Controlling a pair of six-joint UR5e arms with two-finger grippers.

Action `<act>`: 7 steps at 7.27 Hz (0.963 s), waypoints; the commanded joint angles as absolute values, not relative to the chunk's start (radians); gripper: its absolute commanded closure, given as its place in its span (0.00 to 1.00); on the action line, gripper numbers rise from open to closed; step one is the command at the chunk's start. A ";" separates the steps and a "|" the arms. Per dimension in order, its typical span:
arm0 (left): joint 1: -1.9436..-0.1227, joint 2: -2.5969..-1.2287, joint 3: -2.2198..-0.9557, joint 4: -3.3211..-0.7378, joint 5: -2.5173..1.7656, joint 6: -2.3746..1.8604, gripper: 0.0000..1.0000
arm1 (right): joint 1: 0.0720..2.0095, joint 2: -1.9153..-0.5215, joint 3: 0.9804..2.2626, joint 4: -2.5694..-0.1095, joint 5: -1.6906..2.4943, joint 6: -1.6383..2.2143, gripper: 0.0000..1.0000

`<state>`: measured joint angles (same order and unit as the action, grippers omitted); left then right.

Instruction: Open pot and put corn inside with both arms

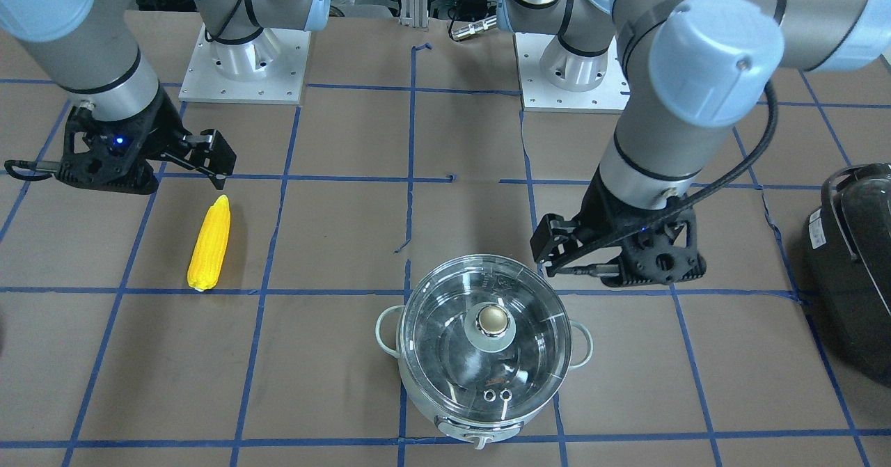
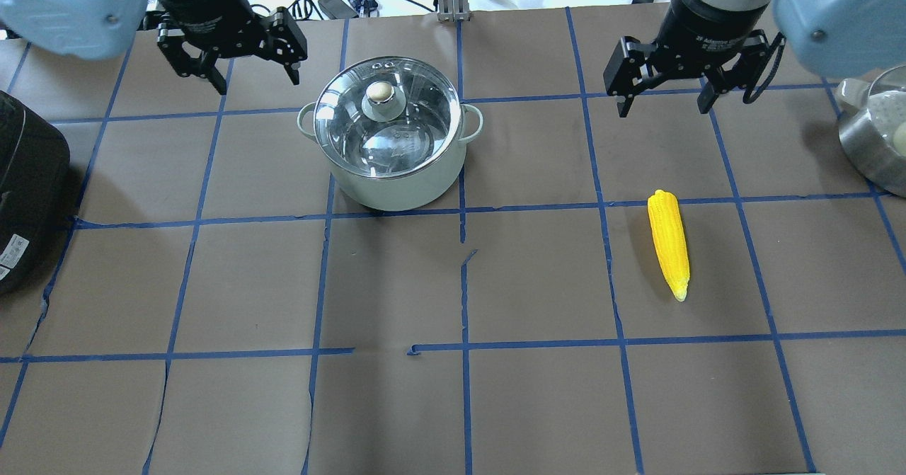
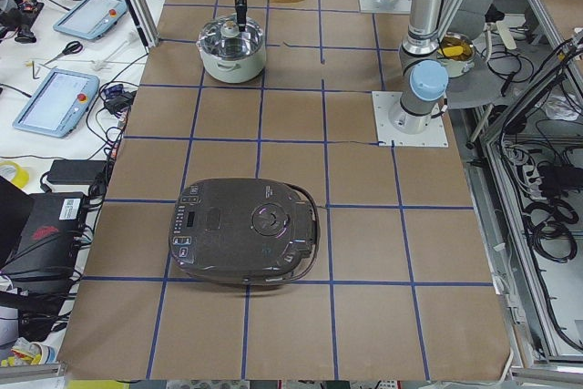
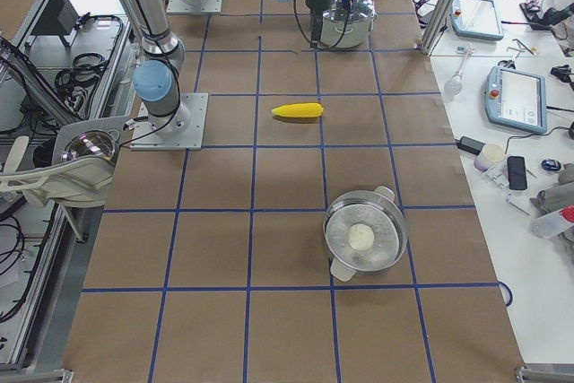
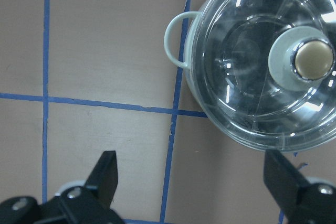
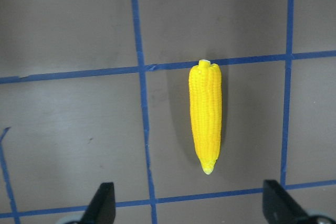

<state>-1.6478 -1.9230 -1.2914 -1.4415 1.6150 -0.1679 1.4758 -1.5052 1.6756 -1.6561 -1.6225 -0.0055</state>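
Your left end effector (image 2: 256, 78) hangs wide open just left of the lidded pot (image 2: 396, 178) at upper centre. Your right end effector (image 2: 664, 107), also wide open, is near the corn (image 2: 669, 241), which lies on the surface (image 2: 538, 404) at mid-right.

The black appliance (image 1: 856, 293) at the table's (image 2: 538, 404) left edge is cut off in the front and overhead views. The steel pan (image 2: 867, 142) at the right edge is half out of the overhead view. The pot (image 5: 252, 66) overruns the left wrist view's top and right.
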 commanded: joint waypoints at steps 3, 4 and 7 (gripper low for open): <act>-1.746 -2.077 -1.233 -1.293 1.625 -0.236 0.00 | 1.361 -1.480 1.917 -1.930 -1.629 -0.089 0.00; -1.746 -2.083 -1.244 -1.295 1.624 -0.212 0.00 | 1.361 -1.456 1.949 -1.959 -1.615 -0.113 0.00; -1.747 -2.085 -1.293 -1.293 1.574 -0.213 0.05 | 1.367 -1.350 2.013 -2.123 -1.580 -0.120 0.00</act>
